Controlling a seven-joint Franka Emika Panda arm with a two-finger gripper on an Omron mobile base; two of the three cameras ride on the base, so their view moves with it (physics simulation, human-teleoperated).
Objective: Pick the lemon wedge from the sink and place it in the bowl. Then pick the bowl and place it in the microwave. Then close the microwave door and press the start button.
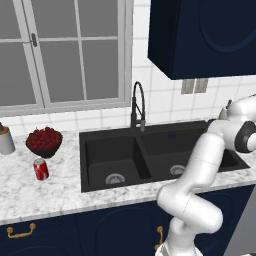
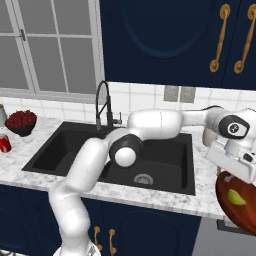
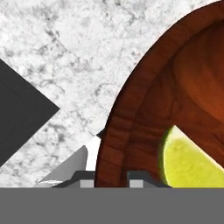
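My gripper [image 3: 111,180] is shut on the rim of the reddish-brown bowl [image 3: 144,113], with one fingertip on each side of the wall. The yellow lemon wedge [image 3: 192,164] lies inside the bowl near that rim. From the right base view the bowl [image 2: 239,212] hangs tilted under the hand [image 2: 232,162], right of the black sink [image 2: 165,160], and overlaps the counter's front edge; the lemon wedge [image 2: 236,197] shows in it. Both basins of the sink [image 1: 115,150] hold nothing. The microwave and its door are out of view.
A black spring faucet [image 1: 137,105] rises behind the sink. A dark bowl of red fruit [image 1: 44,141], a red can [image 1: 41,169] and a grey canister [image 1: 5,141] stand on the marble counter at left. Navy wall cabinets [image 1: 205,35] hang overhead.
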